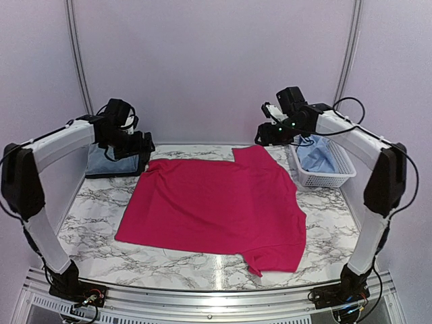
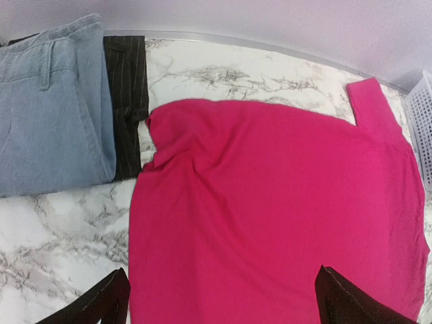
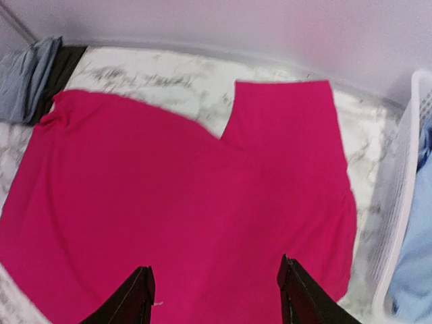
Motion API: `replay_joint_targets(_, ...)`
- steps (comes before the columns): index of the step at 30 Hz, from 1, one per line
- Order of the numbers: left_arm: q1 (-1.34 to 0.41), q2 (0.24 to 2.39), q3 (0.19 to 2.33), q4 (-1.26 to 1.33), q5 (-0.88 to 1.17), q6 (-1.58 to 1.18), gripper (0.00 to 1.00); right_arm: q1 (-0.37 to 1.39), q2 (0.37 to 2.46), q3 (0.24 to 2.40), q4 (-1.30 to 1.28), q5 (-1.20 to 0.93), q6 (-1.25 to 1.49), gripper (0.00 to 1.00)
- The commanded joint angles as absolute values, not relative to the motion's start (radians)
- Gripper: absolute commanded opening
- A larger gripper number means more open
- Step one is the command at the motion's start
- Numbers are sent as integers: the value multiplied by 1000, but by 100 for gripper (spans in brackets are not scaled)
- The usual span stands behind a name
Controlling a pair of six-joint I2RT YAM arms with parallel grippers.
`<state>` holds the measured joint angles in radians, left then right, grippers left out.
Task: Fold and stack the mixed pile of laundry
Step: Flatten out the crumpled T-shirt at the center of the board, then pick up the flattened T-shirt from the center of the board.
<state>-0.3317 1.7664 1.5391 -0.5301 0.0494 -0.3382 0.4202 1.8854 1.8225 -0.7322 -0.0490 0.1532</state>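
Observation:
A bright pink-red T-shirt lies spread flat across the marble table, one sleeve toward the back and one at the near right. My left gripper hovers above its back left corner, jaws wide open and empty; in the left wrist view the shirt fills the space below the left gripper. My right gripper hangs over the back sleeve, open, nothing held; its wrist view shows the shirt under the right gripper. A folded faded denim piece lies on a dark pinstriped one at the back left.
A white slatted basket stands at the back right and holds a light blue shirt. The basket's wall is close to the T-shirt's right edge. The folded pile touches the back left wall. Bare marble shows along the front edge.

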Motion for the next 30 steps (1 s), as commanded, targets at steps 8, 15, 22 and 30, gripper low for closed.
replay_joint_targets(8,-378,1291,881,-588,97,-548,99,550,1330,1088,-863,-135,570,58)
replay_joint_targets(15,-418,1241,810,-631,84,-661,99,672,1134,882,-942,-117,826,59)
replay_joint_targets(22,-419,1268,800,-661,45,-727,99,811,1044,735,-972,-106,1067,64)
replay_joint_targets(30,-416,1328,851,-661,40,-734,99,871,973,579,-913,-90,1237,70)
